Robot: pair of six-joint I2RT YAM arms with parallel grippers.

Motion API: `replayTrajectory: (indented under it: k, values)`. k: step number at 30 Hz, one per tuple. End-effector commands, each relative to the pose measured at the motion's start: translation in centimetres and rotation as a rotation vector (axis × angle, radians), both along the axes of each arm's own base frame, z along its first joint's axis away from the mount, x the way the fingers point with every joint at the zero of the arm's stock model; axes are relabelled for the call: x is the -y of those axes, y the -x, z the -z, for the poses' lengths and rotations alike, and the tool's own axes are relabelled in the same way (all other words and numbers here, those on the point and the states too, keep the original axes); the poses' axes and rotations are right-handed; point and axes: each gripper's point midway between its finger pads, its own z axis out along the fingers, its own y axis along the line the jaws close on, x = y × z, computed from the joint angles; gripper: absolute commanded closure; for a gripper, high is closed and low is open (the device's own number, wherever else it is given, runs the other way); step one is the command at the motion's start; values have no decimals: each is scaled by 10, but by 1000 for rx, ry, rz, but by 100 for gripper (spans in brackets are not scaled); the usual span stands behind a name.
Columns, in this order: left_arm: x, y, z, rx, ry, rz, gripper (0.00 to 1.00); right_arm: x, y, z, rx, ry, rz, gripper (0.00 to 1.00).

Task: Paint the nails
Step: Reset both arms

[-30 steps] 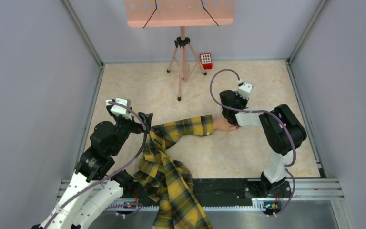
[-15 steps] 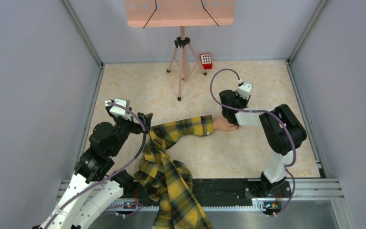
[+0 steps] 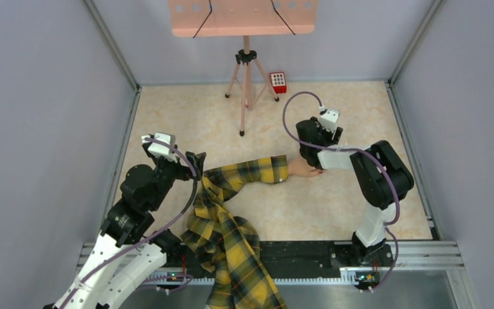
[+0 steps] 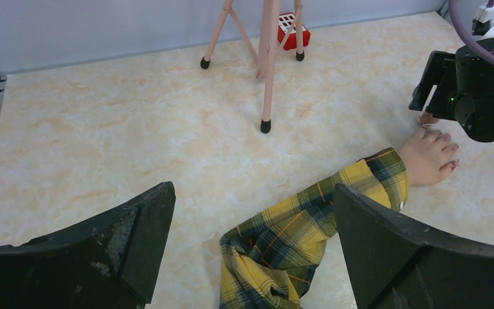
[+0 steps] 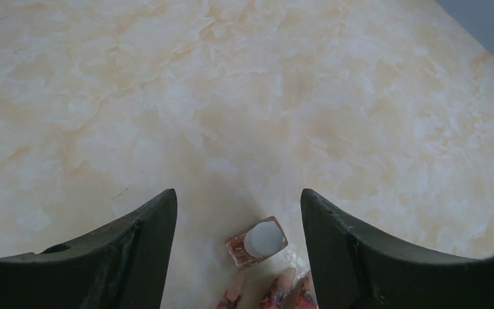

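Now, your right gripper is hanging wide open and empty over the nails of the mannequin hand, mid-table, beside a small bottle. Your left gripper is gaping empty, just left of the sleeve.

Place: a robot test cell, lab-like
Walls: plain grey panels in metal framing
Desk: marble-print top with robot arms bolted to a rail
Fixture: tripod carrying a pink perforated board
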Motion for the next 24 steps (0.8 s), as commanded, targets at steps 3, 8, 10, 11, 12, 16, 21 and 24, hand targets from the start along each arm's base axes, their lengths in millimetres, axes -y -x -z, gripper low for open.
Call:
replayTrajectory:
  k: [3,8,10,11,12,16,21,24]
  values:
    - [-2,-8,-1,-4,11,-29,2,-7,-8,-25,68,-24,-82,24]
    - [-2,-15,5,-52,23,-34,1,-19,1,-40,66,-75,-193,16]
    - [-3,-20,10,-83,36,-41,1,-21,10,-52,83,-100,-240,12]
    - [-5,-23,12,-100,47,-54,1,-22,14,-57,88,-111,-265,11]
    - [-8,-26,15,-121,65,-71,1,-22,20,-61,84,-118,-286,9]
    - [-26,-37,25,-191,85,-170,1,-13,39,-74,50,-169,-347,5]
    - [-49,-44,27,-207,114,-274,1,9,65,-100,56,-246,-392,4]
    - [-61,-44,22,-190,132,-325,1,21,84,-122,88,-250,-397,4]
